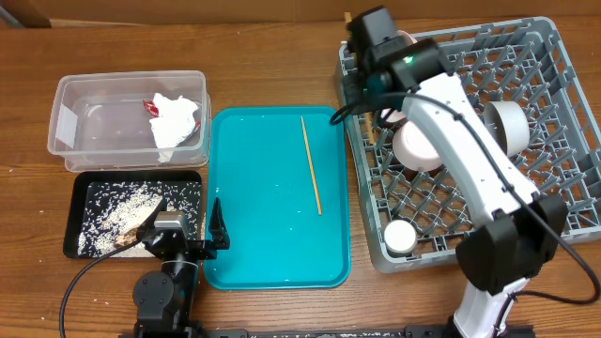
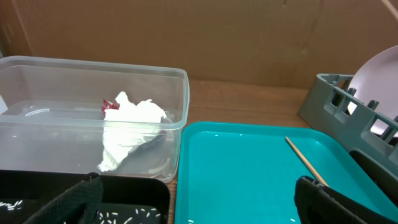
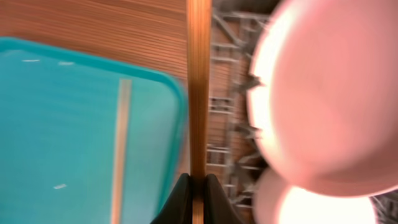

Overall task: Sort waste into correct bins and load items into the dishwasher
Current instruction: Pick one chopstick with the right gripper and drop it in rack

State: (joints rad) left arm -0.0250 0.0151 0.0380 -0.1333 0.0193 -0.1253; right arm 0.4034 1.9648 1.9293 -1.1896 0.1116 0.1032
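Two chopsticks to watch. Overhead: one chopstick lies loose on the teal tray, its long axis running near to far. The right arm leans over the left edge of the grey rack, just beside that tray.

Left wrist: the left gripper is raised, jaws spread wide and holding nothing, with the loose stick ahead to its right.

Right wrist: the right gripper has its jaws pinched on the second chopstick, parallel to the loose one, with rack lattice right alongside. I'd say a short sideways shift puts it in.

wooden table (cardboard wall, seemingly)
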